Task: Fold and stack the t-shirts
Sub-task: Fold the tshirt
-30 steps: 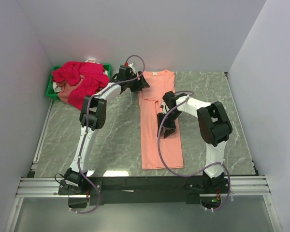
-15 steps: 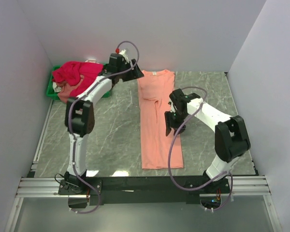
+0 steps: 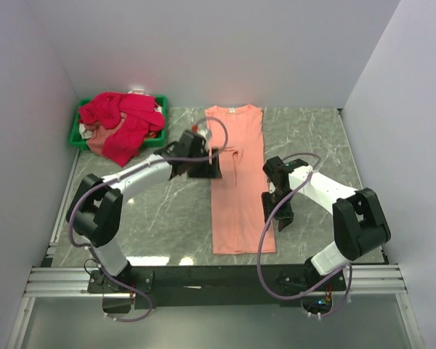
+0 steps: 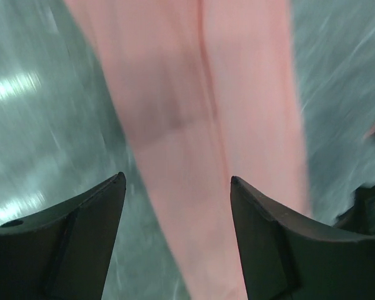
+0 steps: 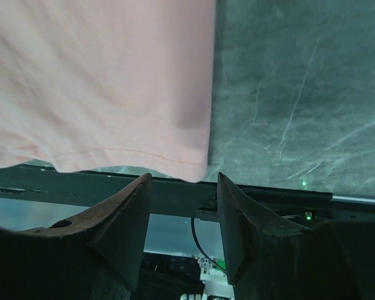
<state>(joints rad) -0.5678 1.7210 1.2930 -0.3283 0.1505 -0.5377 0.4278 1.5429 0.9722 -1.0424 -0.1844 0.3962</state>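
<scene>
1: Two lots of cloth, top view. Item one?

2: One salmon t-shirt (image 3: 236, 182), folded into a long narrow strip. It lies flat on the tabletop (image 3: 167, 218) about midway across, collar at the far end, hem toward the arm bases.

1: Item two?

2: The crimson t-shirts (image 3: 123, 120), heaped in the far left corner on a green bin (image 3: 78, 133). One drapes over the near rim onto the tabletop.

1: Claws?

2: The left claw (image 3: 212, 169) is at the strip's left edge, in its far half. The right claw (image 3: 280, 218) is just beside the strip's right edge, nearer the bases. Jaw spread cannot be told from here.

1: Left wrist view.

2: The left claw (image 4: 177, 180) is wide, nothing between its fingers (image 4: 81, 237). The salmon t-shirt (image 4: 206, 125) lies below, blurred, with a lengthwise fold line. Grey tabletop (image 4: 44, 125) shows on either side.

1: Right wrist view.

2: The right claw (image 5: 182, 178) is parted to a middling gap, holding nothing. The salmon t-shirt (image 5: 100, 81) fills the upper left, its hemmed corner just ahead of the fingertips. Bare tabletop (image 5: 287, 94) lies to the right.
</scene>
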